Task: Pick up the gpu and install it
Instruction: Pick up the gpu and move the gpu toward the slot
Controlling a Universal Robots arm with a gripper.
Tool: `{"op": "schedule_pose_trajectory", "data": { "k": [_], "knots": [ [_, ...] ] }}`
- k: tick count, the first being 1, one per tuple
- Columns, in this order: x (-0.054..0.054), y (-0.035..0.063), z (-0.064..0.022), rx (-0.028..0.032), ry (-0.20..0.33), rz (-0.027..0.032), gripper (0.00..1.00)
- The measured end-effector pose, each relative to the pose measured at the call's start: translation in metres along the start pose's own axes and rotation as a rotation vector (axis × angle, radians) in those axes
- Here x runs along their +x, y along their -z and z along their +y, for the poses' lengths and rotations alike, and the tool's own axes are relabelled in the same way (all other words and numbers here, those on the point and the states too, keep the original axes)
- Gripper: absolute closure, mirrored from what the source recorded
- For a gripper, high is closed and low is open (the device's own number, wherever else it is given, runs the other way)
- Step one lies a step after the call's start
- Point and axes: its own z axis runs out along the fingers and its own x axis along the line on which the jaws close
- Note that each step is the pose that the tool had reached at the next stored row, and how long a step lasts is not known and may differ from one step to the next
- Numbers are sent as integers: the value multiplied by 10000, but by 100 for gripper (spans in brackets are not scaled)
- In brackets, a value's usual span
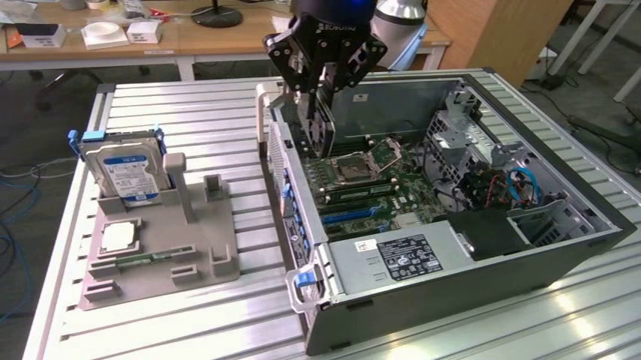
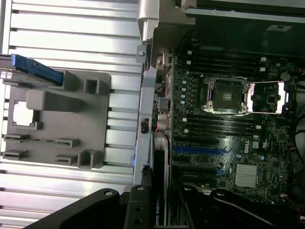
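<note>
My gripper (image 1: 323, 88) hangs over the left wall of the open computer case (image 1: 561, 247), shut on the gpu (image 1: 318, 129). The card is held upright on edge, its dark cooler face toward the camera and its lower end well above the motherboard (image 1: 373, 184). In the wrist view the gpu (image 2: 159, 183) shows edge-on between the black fingers (image 2: 138, 210), lined up beside the case wall and near the blue slot (image 2: 198, 150) on the motherboard (image 2: 238, 143).
A grey fixture (image 1: 161, 247) on the slatted table, at the exterior view's left, holds a silver hard drive (image 1: 122, 174), a processor chip (image 1: 118, 236) and a memory strip (image 1: 140, 261). Inside the case are an open CPU socket (image 1: 365, 161), a power supply (image 1: 401, 255) and cables (image 1: 526, 184).
</note>
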Motion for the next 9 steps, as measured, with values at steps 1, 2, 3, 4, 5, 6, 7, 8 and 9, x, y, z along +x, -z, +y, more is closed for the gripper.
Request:
{"op": "schedule_pose_trajectory", "data": {
  "k": [1,2,3,4,5,6,7,8,9],
  "knots": [
    [-12,1,-1,0,0,0,74],
    [-24,1,-1,1,0,1,74],
    [-37,1,-2,0,1,0,74],
    [-49,2,-3,0,0,0,74],
    [-61,2,-4,0,0,0,74],
    [-73,3,-4,0,0,0,74],
    [-86,3,-5,0,1,0,74],
    [-99,4,-6,0,1,0,74],
    [-113,4,-7,0,0,0,74]
  ]
}}
